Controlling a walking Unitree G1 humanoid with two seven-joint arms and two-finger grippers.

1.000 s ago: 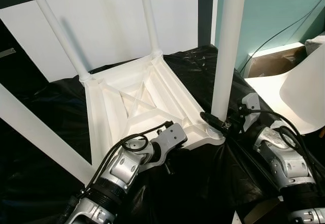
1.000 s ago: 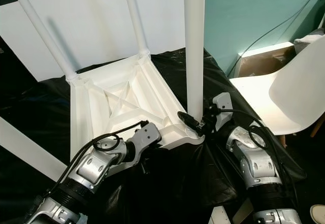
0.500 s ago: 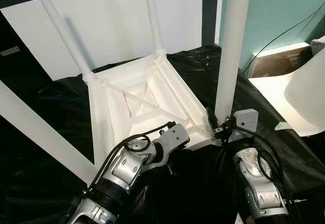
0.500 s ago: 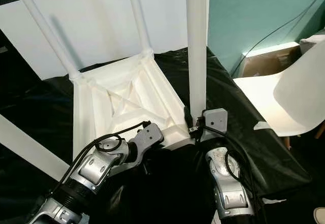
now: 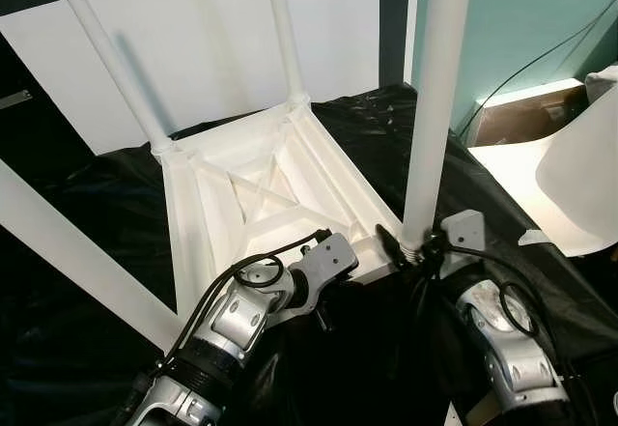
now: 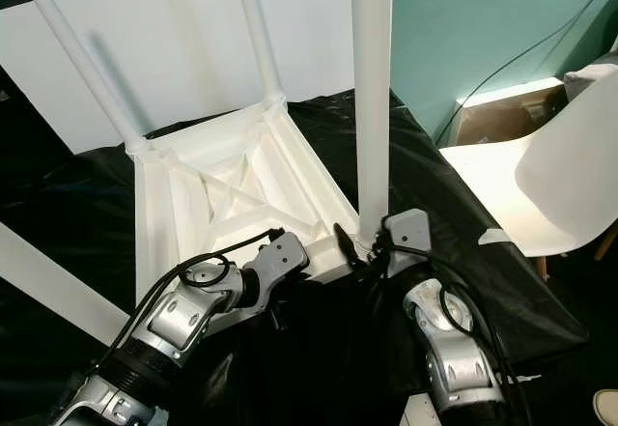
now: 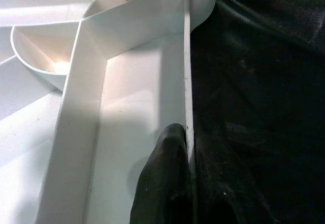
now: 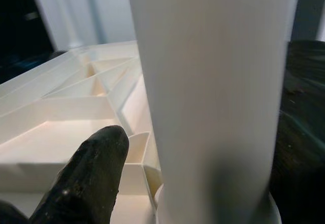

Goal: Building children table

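A white plastic children's table [image 5: 251, 189] lies upside down on black cloth, its legs pointing up. My left gripper [image 7: 185, 132] is at the table's near edge, shut on the thin rim, with one black finger [image 7: 167, 183] pressed against the inside of the rim wall. My right gripper [image 5: 404, 244] sits at the foot of the near-right leg [image 5: 433, 107], where the leg meets its corner socket. It is open around the leg. One finger [image 8: 96, 168] stands a small gap away from the leg [image 8: 213, 97]; the other is hidden behind it.
A white chair [image 5: 570, 175] and a cardboard box [image 5: 512, 122] stand to the right by the teal wall. A white board [image 5: 222, 49] leans behind the table. Another table leg [image 5: 77, 262] crosses the near left. Black cloth [image 5: 87, 194] covers the work surface.
My right arm swung from the leg's right side round to its near side, then partly back, with the gripper staying at the leg's foot. My left gripper kept its hold on the rim.
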